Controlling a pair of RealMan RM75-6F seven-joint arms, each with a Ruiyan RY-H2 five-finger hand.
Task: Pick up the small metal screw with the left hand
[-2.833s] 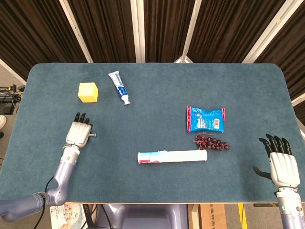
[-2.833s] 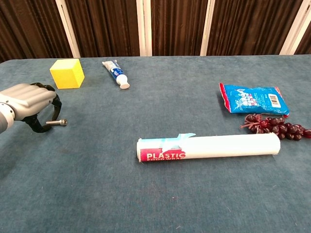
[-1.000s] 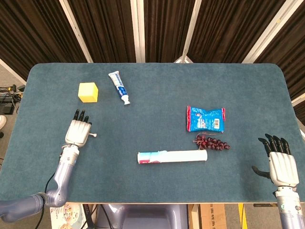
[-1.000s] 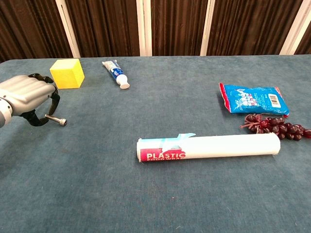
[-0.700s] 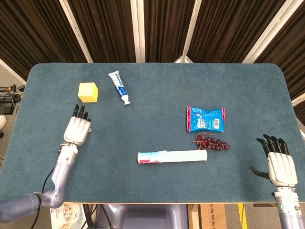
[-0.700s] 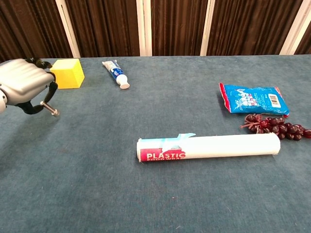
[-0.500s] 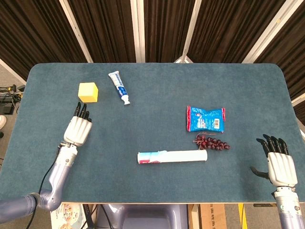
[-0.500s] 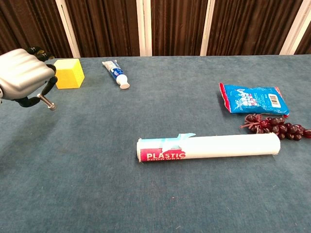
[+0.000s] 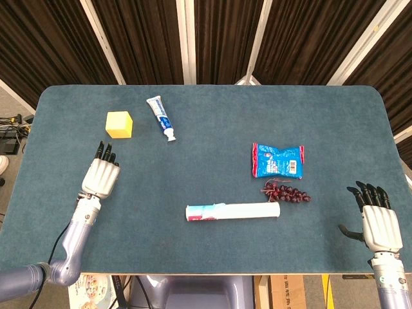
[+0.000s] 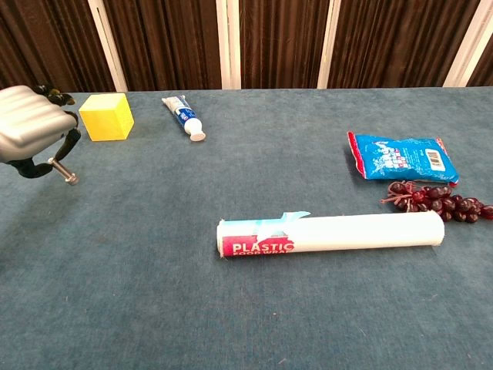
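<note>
My left hand (image 10: 29, 123) hangs above the table (image 10: 254, 308) at about nine o'clock, fingers curled, pinching the small metal screw (image 10: 62, 173) by one end so it juts down and to the right, clear of the cloth. The hold looks thin to me: a jolt or a slight easing of the fingers could let the screw slip and roll off toward the yellow cube (image 10: 106, 116) at ten o'clock. My right hand (image 9: 381, 222) rests at four o'clock, fingers spread, holding nothing.
</note>
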